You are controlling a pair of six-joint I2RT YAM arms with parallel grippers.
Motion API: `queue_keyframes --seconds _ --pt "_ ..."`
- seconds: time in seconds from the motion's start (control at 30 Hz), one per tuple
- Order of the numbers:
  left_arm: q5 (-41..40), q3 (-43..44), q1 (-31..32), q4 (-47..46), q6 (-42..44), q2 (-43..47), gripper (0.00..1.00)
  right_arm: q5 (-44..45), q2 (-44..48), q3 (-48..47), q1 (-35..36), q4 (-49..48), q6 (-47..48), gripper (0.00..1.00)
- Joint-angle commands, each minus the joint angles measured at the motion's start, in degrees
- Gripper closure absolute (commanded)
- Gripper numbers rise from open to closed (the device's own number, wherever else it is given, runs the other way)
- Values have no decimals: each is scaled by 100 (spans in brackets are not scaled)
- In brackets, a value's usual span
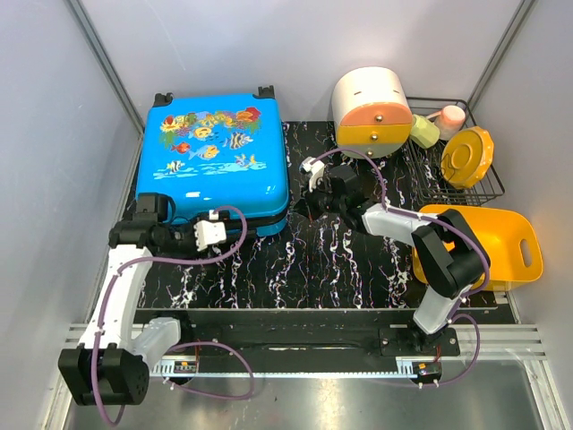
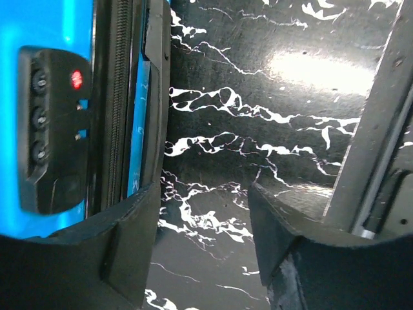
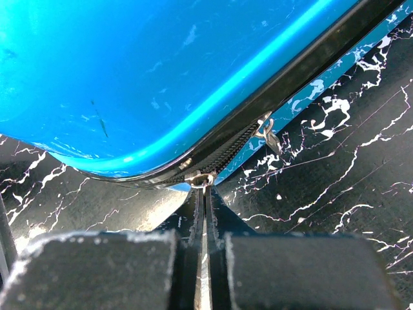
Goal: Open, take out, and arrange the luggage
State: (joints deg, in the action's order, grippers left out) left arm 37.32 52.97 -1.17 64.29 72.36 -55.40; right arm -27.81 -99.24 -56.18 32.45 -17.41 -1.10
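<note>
The luggage, a bright-blue hard-shell suitcase with a fish print, lies flat and closed at the back left. My right gripper is at its right front corner, shut on a metal zipper pull. A second pull hangs further along the zip. My left gripper points along the suitcase's front edge. It is open, and only the table shows between its fingers. The black combination lock sits on the suitcase side just to its left.
A white-and-orange round drawer box stands at the back. A wire basket at the back right holds a green cup, a pink item and an orange lid. A yellow basin sits at the right. Grey walls close in both sides.
</note>
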Motion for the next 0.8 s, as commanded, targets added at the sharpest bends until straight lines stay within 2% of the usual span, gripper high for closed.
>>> queue_keyframes --seconds 0.0,0.57,0.7,0.73,0.77 --pt "135 -374 230 -1092 868 -58 41 -137 195 -200 -133 115 49 100" --pt "-681 -1412 459 -2859 736 -788 44 -268 28 -209 -133 19 -109 100" --pt "-805 -1430 626 -3133 429 -999 55 -426 19 -43 -125 -201 -258 100" --pt "-831 -1421 679 -3168 298 -1026 63 -444 10 -16 -125 -254 -302 100" --pt "-858 -1421 827 -3273 209 -1069 68 -453 1 11 -125 -341 -390 100"
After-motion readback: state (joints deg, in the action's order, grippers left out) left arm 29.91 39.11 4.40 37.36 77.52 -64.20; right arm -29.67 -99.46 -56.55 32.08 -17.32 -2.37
